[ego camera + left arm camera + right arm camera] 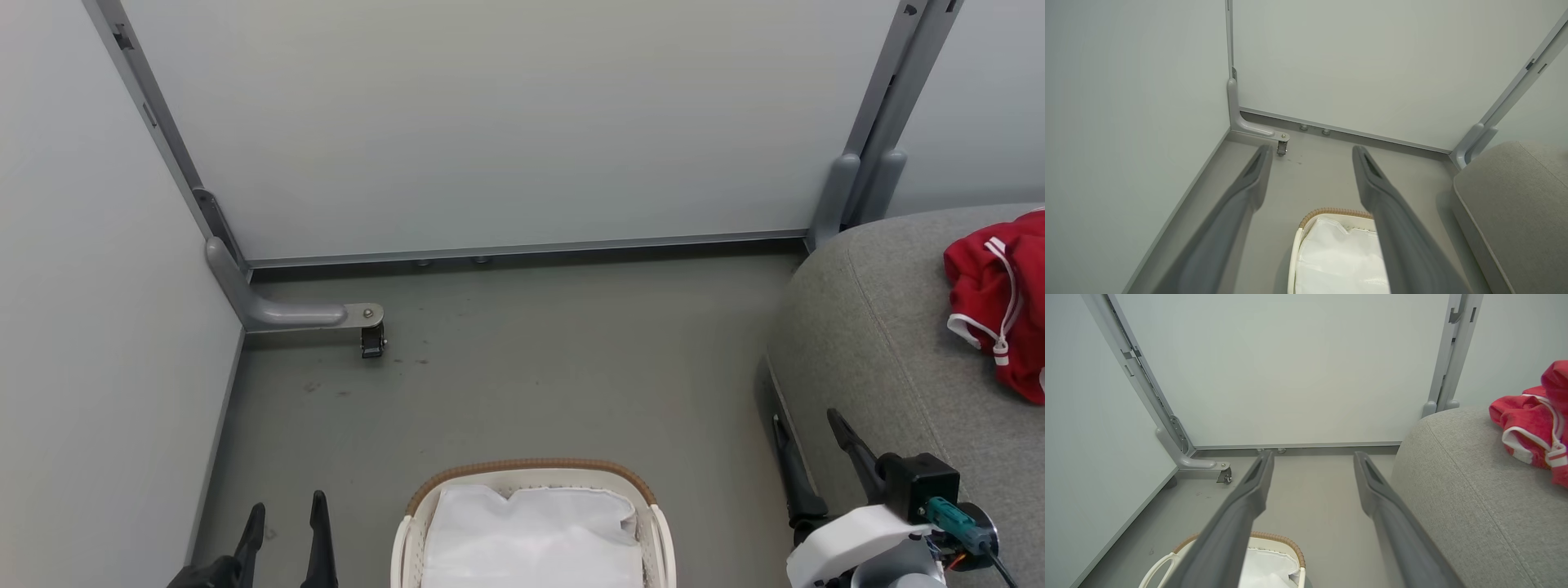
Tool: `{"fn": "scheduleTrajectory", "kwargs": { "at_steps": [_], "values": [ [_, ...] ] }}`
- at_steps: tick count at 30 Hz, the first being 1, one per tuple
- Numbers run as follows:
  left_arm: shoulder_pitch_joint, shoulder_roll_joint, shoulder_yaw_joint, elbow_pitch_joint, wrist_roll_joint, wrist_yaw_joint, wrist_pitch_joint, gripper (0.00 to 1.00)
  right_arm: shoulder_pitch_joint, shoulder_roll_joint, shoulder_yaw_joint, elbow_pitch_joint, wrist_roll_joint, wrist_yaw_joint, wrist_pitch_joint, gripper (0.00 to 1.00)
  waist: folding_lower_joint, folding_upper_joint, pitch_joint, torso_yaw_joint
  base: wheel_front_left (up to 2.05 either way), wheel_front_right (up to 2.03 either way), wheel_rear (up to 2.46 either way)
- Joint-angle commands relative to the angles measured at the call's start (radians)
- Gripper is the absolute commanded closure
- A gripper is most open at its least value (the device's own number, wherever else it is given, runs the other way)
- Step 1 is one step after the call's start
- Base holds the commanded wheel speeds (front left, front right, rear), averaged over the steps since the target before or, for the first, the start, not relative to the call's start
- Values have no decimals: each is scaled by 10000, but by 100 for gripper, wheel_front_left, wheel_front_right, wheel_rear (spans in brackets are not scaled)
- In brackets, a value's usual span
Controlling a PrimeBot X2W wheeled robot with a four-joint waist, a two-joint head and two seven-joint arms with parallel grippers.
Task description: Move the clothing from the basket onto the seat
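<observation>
Red garment point(1000, 302) on grey seat point(882, 343); basket point(531, 467) showing white sheet point(531, 531); left gripper point(286, 510) and right gripper point(804, 416) spread, empty; transfer likely finished, next check under sheet.

Soft even light (wrist-view fingers blurred)

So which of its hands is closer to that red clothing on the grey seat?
The right hand. It hangs open beside the seat, below and left of the red clothing in the head view. The left hand is far off, beyond the basket, at lower left.
</observation>
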Motion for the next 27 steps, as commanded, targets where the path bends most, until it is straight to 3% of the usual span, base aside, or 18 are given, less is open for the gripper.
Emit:
{"fn": "scheduleTrajectory", "kwargs": {
  "at_steps": [1, 2, 3, 7, 27],
  "values": [
    [-200, 104, -12, 6, 46, 52, -14, 0, 63, -37, 1, 26, 30, -15, -18, 0, 1, 0, 0, -2, 0, 0, 0],
    [-202, 110, -12, -25, 77, 54, -17, 0, 63, -37, 4, 26, 32, -15, -18, 0, 1, 0, 1, -2, 0, 0, 0],
    [-31, 28, -5, -25, 65, 26, 0, 100, 0, 0, 7, 6, 16, 0, 0, 100, 1, 0, 1, -3, 0, 0, 0],
    [55, -82, -2, 213, -29, 4, 73, 100, 84, 59, -24, 260, 147, 0, 59, 100, 1, 0, 5, -6, 0, 0, 0],
    [-626, -372, 958, 273, -2913, -592, 1005, 100, -127, 33, -347, -38, 3807, -2, 1016, 100, 1, 0, 99, -64, 0, 0, 0]
  ]
}}
